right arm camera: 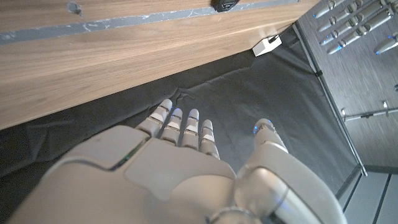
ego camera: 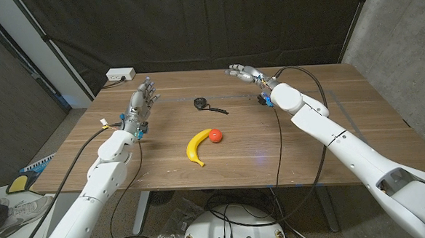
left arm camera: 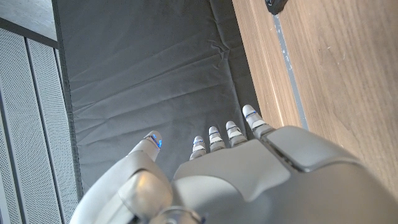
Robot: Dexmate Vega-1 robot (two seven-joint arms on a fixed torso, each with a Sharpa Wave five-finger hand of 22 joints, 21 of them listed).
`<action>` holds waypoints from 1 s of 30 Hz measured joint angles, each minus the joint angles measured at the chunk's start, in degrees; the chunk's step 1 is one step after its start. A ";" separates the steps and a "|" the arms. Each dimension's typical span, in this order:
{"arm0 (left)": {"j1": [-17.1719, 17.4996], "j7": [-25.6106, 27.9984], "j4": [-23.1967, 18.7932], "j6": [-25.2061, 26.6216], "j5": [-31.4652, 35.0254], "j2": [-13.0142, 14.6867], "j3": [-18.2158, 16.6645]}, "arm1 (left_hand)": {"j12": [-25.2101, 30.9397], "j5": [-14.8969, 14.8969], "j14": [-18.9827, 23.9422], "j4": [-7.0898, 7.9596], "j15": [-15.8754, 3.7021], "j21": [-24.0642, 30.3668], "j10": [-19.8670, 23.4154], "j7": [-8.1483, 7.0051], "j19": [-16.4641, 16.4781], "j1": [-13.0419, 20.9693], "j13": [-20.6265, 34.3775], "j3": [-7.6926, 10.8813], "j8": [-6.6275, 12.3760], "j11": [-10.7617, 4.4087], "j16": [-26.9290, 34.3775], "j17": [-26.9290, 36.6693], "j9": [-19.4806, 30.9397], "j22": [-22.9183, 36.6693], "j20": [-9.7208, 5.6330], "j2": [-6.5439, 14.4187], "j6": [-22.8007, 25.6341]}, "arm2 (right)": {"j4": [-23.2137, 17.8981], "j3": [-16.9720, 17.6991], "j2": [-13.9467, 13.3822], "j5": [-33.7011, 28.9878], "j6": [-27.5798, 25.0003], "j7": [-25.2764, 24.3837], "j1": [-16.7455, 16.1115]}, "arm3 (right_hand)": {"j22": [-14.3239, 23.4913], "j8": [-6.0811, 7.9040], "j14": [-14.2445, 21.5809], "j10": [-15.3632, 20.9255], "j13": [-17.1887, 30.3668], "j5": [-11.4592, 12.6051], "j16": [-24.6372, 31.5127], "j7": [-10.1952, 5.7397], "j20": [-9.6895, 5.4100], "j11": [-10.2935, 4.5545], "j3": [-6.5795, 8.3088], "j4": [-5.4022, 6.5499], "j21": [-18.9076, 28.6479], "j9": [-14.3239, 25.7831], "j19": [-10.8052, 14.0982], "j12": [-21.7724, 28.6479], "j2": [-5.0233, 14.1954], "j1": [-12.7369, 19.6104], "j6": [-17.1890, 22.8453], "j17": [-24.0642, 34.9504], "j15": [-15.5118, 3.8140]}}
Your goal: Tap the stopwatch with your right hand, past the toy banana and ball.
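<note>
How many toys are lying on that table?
2: a yellow toy banana near the table's middle, and a red ball touching its upper end. The black stopwatch lies farther back. Nothing seems hidden.

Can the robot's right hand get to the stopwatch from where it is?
Probably yes. The right hand is raised near the table's far edge, and the stopwatch lies on bare wood nearby. The banana and ball sit nearer the robot, out of the way.
</note>
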 measured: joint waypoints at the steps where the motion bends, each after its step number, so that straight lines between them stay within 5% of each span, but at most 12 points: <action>1: 0.07 -0.44 0.10 0.00 -0.10 0.00 -0.18 | 0.00 0.00 0.00 0.00 0.00 0.00 0.00 0.00 0.00 0.00 0.00 0.00 0.00 0.00 0.00 0.00 0.00 0.00 0.00 0.00 0.00 | 0.40 -1.32 0.45 -0.98 -0.67 0.45 1.34 | 0.00 0.00 -0.11 -0.17 0.00 0.00 0.00 0.01 0.12 0.17 0.00 0.00 -0.02 0.00 -0.12 0.00 0.00 0.00 -0.21 0.00 0.06; 15: 0.33 -1.92 1.00 -0.79 -0.27 -0.04 -1.21 | 0.00 -0.28 0.00 0.00 0.00 0.00 -0.01 -0.20 -0.22 0.01 -0.01 0.00 0.00 0.00 0.00 0.00 0.00 0.22 0.21 -0.01 0.20 | 2.17 -7.34 2.72 -9.85 -6.48 4.61 7.15 | 0.00 0.00 -1.54 -3.69 0.24 -0.28 0.00 1.74 0.10 0.27 -1.79 -0.21 -0.39 -0.01 -0.91 -0.45 -2.61 -0.20 -2.89 0.00 -0.01; 30: 0.65 -2.84 1.91 -2.21 -0.44 -0.54 -1.92 | 0.00 -0.28 0.20 0.17 -0.21 0.00 0.50 -0.20 0.10 -0.26 -0.01 -0.16 0.00 0.11 0.00 -0.01 -0.01 0.27 0.52 -0.27 0.20 | 4.68 -14.54 5.99 -23.21 -12.81 8.11 11.96 | -0.01 1.11 2.67 -3.71 0.50 0.40 1.50 5.39 0.30 1.47 -3.34 -1.76 0.17 0.20 1.18 0.27 -6.54 1.86 -1.38 0.56 -1.96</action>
